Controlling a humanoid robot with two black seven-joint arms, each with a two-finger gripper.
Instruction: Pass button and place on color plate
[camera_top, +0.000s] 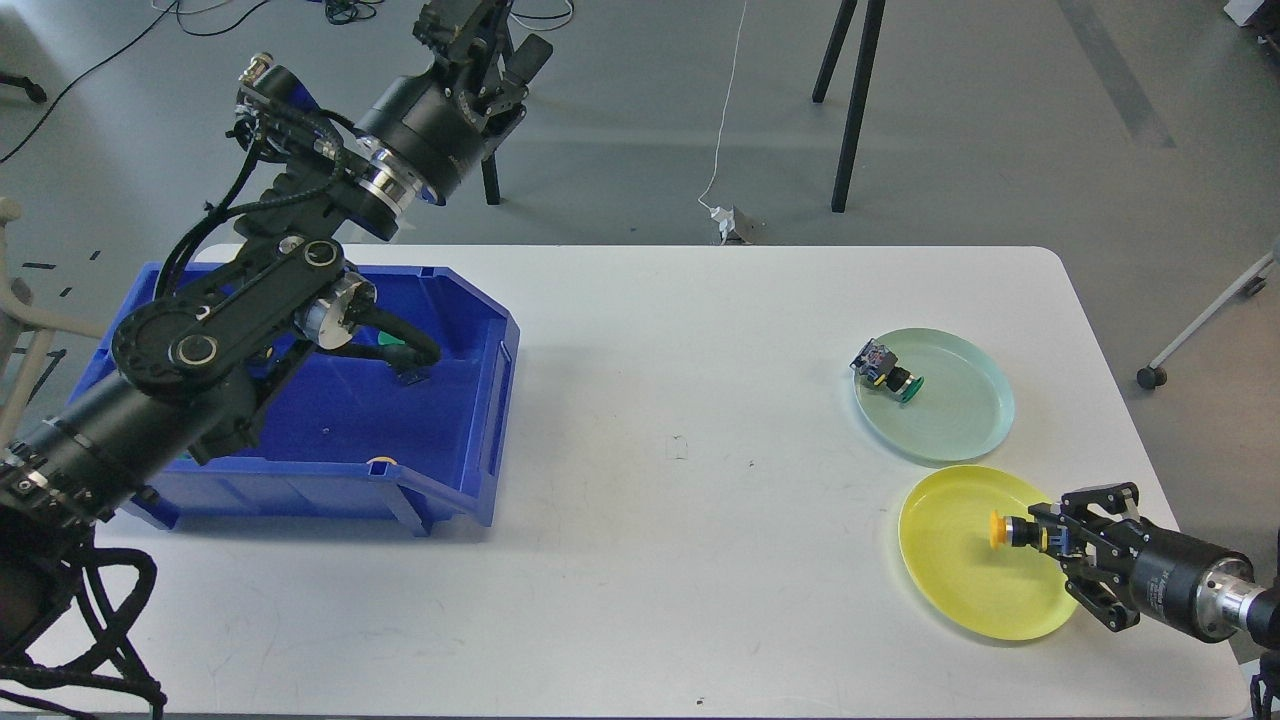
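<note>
My right gripper (1045, 535) is shut on a yellow-capped button (998, 528). It holds the button low over the right part of the yellow plate (950, 580), cap pointing left. I cannot tell whether the button touches the plate. A green-capped button (885, 370) lies on the left part of the pale green plate (975, 430). My left gripper (485, 40) is raised high beyond the table's back edge, above the blue bin (330, 440). Its fingers stand apart and hold nothing.
The blue bin stands at the table's left and holds a small yellow piece (380, 462) near its front wall and a green piece (390, 340) behind my left arm. Black stand legs (850, 110) rise behind the table.
</note>
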